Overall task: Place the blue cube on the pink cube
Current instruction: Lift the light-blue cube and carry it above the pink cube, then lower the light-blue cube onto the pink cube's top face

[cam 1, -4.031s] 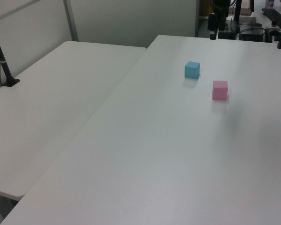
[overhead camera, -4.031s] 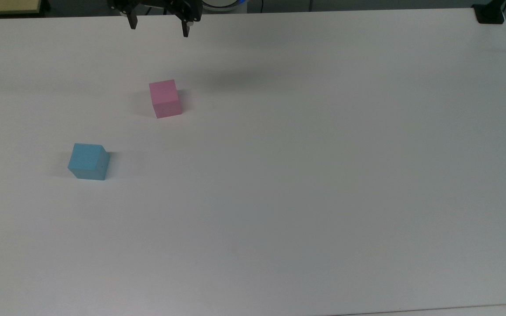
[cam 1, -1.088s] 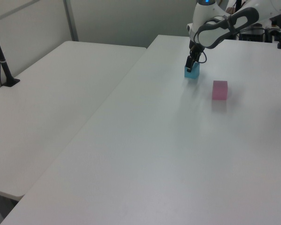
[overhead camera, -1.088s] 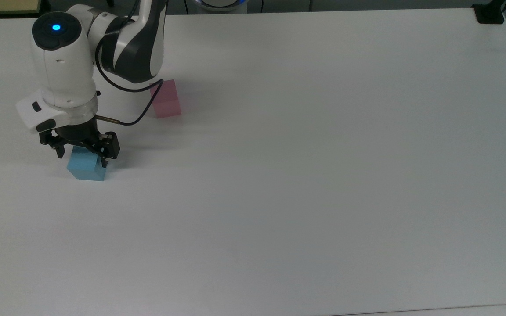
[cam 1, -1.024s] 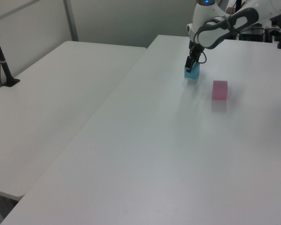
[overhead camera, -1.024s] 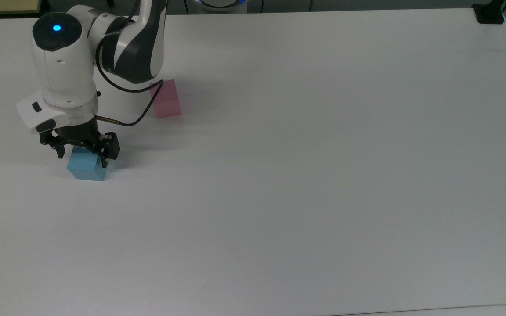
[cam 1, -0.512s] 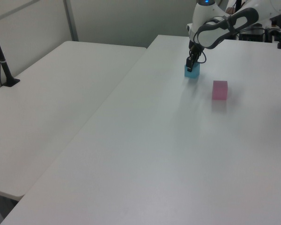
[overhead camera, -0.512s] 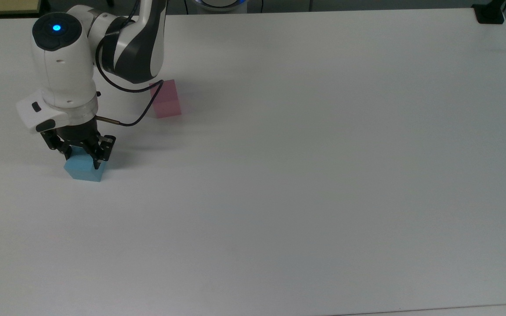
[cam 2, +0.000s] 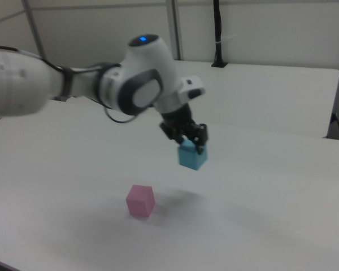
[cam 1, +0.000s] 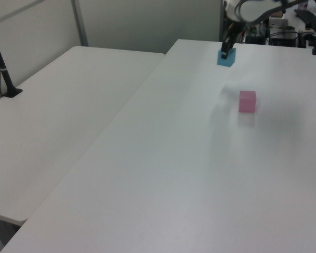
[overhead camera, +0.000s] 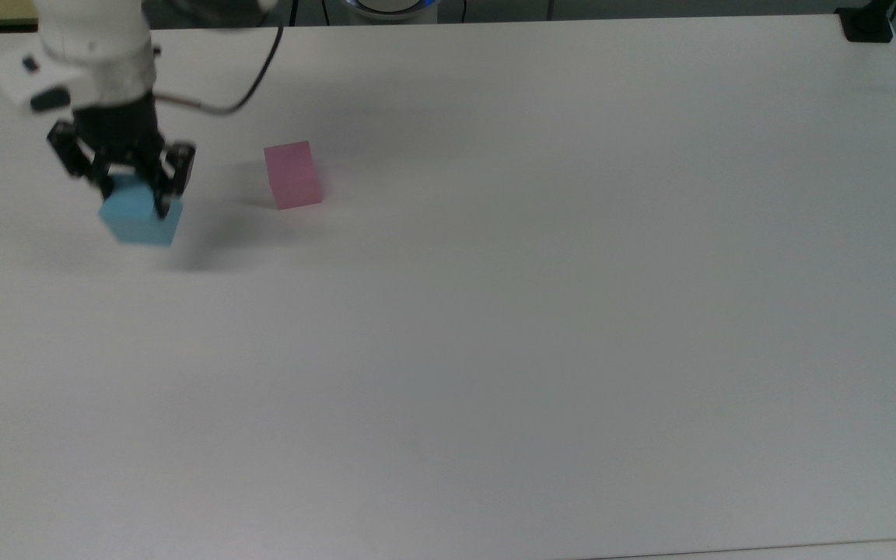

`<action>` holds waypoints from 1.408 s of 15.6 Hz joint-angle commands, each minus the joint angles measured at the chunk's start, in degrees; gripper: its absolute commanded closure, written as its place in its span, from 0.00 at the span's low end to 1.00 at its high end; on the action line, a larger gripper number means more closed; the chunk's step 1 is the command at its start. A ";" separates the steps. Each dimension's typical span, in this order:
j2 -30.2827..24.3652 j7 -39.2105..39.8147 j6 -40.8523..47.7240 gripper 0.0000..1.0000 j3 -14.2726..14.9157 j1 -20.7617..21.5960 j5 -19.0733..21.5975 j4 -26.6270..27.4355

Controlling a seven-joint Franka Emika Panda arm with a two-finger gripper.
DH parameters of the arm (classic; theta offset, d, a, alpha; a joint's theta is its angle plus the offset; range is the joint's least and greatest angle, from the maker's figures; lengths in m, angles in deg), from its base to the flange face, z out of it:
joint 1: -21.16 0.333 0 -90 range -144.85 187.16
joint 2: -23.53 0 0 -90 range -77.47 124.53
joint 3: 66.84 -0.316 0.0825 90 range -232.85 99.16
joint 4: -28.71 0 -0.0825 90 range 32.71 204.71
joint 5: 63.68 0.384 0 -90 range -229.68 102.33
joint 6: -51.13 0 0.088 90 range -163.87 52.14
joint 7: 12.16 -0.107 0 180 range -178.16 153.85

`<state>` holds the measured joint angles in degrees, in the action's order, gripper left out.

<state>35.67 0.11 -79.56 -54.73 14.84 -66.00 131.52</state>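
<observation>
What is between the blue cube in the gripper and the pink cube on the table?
Nothing: in the top view, bare table separates the blue cube, held by the gripper, from the pink cube.

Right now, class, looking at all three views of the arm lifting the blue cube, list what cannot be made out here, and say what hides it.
- Blue cube: its top face is covered by the gripper in the top view.
- Arm above the wrist: cut off by the upper edge in the top view and the left view.
- Gripper in the left view: too small to make out its fingers.
- Pink cube: its underside is hidden against the table.
</observation>
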 commanded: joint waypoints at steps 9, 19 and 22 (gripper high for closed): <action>-19.44 2.06 5.80 0.95 -0.33 10.45 -3.12 22.17; -14.00 -3.02 4.83 0.83 -0.33 10.89 -11.56 22.79; -13.81 -5.58 3.95 0.42 -0.33 10.98 -12.36 22.87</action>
<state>21.76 -1.87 -73.83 -55.45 25.07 -76.66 153.83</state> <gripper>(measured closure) 0.449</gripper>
